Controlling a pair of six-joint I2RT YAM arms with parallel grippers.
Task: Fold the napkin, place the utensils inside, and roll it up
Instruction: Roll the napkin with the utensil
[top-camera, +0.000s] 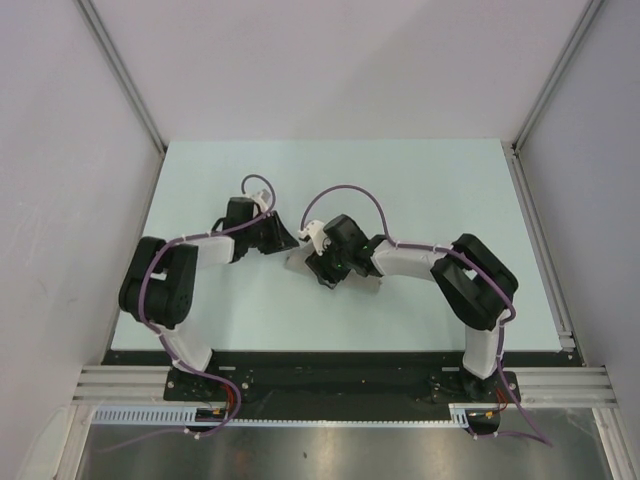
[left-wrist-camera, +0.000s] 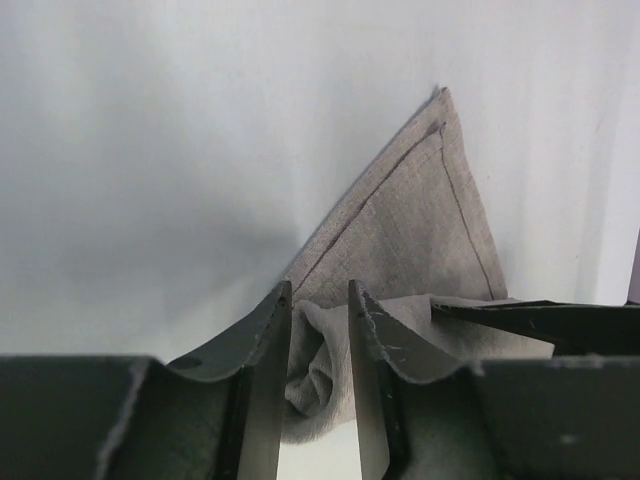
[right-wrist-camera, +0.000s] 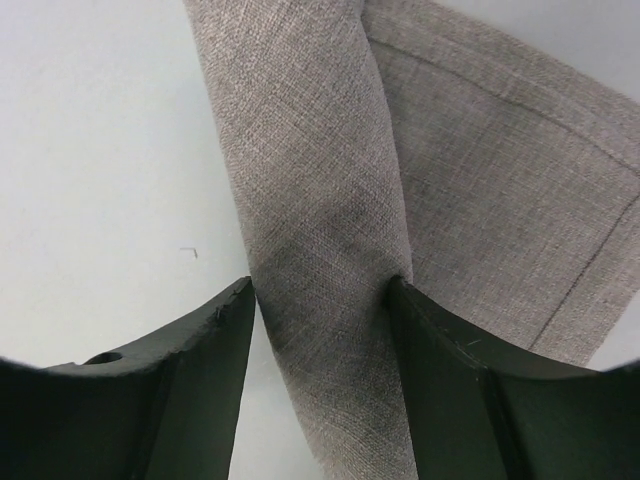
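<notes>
Handling rolled napkin (right-wrist-camera: 310, 150) with both arms: left gripper (left-wrist-camera: 320, 292) opening at bunched end, right gripper (right-wrist-camera: 320, 285) closing across roll. Napkin at middle of table (top-camera: 430, 190), loose corner lying flat.

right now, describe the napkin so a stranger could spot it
On the pale green table, look at the middle, where both sets of jaws meet. The napkin is the grey-beige woven cloth lying there, partly rolled, with a hemmed corner sticking out. Nothing else there is fabric.
</notes>
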